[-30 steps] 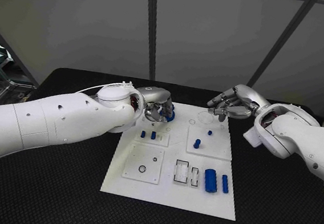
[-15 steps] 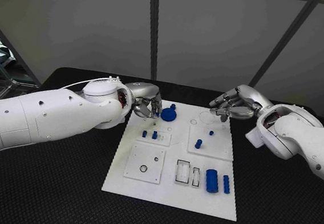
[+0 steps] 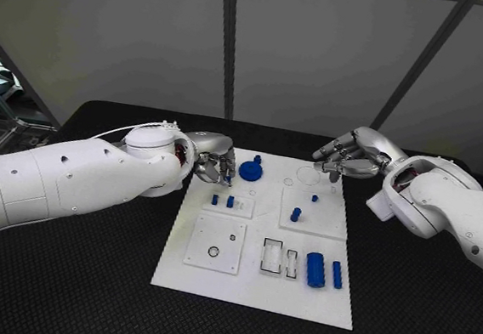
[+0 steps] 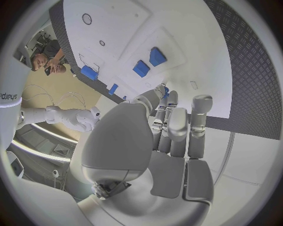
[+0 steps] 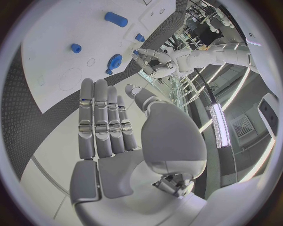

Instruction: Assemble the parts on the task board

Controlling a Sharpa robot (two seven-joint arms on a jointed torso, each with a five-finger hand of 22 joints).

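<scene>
Your left hand [image 3: 215,165] sits at the far left corner of the task board [image 3: 255,290], fingers loosely curled toward each other and a small blue part held at their tips; the left wrist view shows the fingers [image 4: 177,127] side by side over the board's edge with the small blue part between thumb and fingertip. Just beside it, toward the middle of the board, you've got the blue gear [image 3: 250,169] lying flat on the white surface, apart from the fingertips.

Your right hand [image 3: 345,156] hangs over the far right corner of the board, fingers extended and close together in the right wrist view [image 5: 103,117], holding nothing.

Working outward across the board: two small blue pegs [image 3: 221,201] stand side by side on the left inset plate, near your left hand. On the right inset plate there's a tiny blue peg [image 3: 314,199] and a slightly longer one [image 3: 295,214] nearer you. Closer to the near edge, a fat blue cylinder [image 3: 316,269] and a thinner blue pin [image 3: 336,274] lie side by side, just right of two rectangular slots [image 3: 278,258]. A square plate with a small hole [image 3: 216,243] sits left of those slots. All of it rests on the black table [image 3: 62,285].
</scene>
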